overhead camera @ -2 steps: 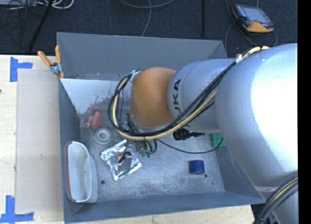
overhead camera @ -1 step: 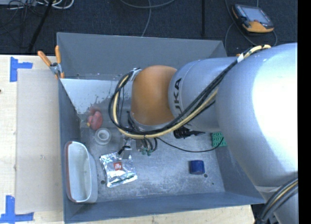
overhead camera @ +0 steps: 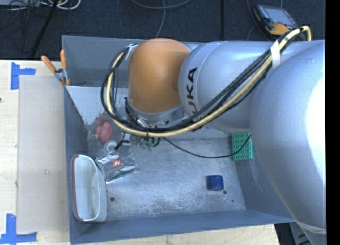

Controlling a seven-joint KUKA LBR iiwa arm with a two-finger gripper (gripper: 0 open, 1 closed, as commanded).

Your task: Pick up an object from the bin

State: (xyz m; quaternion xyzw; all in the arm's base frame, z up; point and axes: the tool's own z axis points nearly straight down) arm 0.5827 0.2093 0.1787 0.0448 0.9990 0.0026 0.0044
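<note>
Below the orange wrist cover, a dark bit of my gripper point(overhead camera: 147, 142) pokes out over the left half of the bin floor. Just left of it lie a small white ring point(overhead camera: 110, 146) and a pink rounded thing point(overhead camera: 104, 129) against the left wall. A crumpled clear plastic packet with a red label point(overhead camera: 117, 165) rests a little lower, in front of the gripper.
A white oblong dish point(overhead camera: 87, 188) stands along the bin's left wall near the front corner. A small blue block point(overhead camera: 214, 183) lies on the floor toward the front right. A green perforated plate point(overhead camera: 241, 147) leans at the right, beside the arm.
</note>
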